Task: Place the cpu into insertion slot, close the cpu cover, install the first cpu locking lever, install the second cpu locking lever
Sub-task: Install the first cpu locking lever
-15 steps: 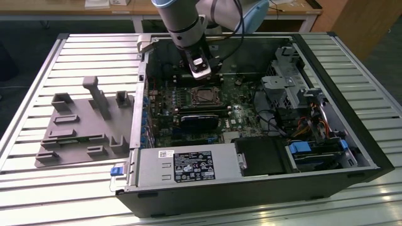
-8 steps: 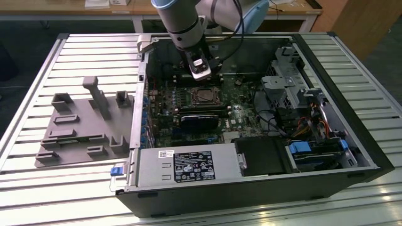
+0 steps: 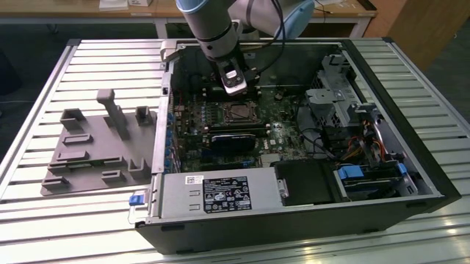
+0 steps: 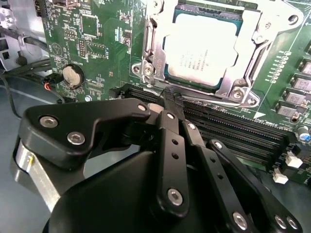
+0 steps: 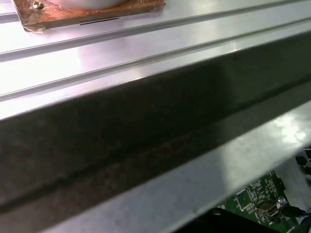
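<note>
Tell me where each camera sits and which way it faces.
Exterior view: off the arm, raised, looking down into the open case; the arm and gripper show.
Second wrist view: behind the gripper, looking past its shut tips at the cpu, framed by the cover.
First wrist view: on the arm, facing the case's edge, with a corner of the board.
Shared: the exterior and second wrist views both show the gripper and cpu; both wrist views show the board.

the cpu [image 4: 201, 46] has a matt silver-grey metal top; the cpu cover [image 4: 155, 51] is shiny metal (smooth).
</note>
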